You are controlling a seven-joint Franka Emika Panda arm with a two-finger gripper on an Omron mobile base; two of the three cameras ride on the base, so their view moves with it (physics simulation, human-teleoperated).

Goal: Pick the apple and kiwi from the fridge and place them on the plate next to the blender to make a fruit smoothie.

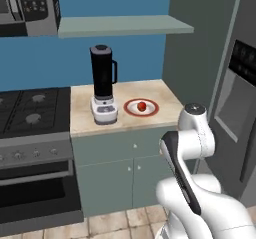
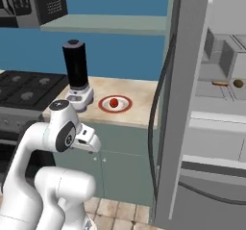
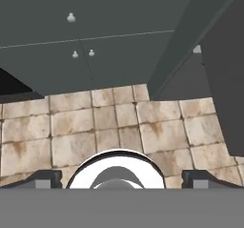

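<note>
Pincer point(image 3: 122, 177) hangs open and empty over floor tiles. Apple point(image 1: 142, 106) sits plated; kiwi point(image 2: 238, 83), at three o'clock in the fridge point(image 2: 211, 128), could roll off its shelf if nudged

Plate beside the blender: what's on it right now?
The apple sits on the plate, near its centre. No kiwi there; a small dark oval lies on a fridge shelf.

One apple point(image 1: 142, 105) is sitting on the one plate point(image 1: 131, 111), beside a single blender point(image 1: 103, 85). One kiwi point(image 2: 238, 83) is showing in the one fridge point(image 2: 185, 104). One microwave point(image 1: 27, 5) and one stove point(image 1: 31, 108) are sitting alongside. Ahead of the pincer point(image 3: 122, 178), three cabinet knobs point(image 3: 71, 17) are showing, with two fingertips point(image 3: 47, 179) standing wide apart.
</note>
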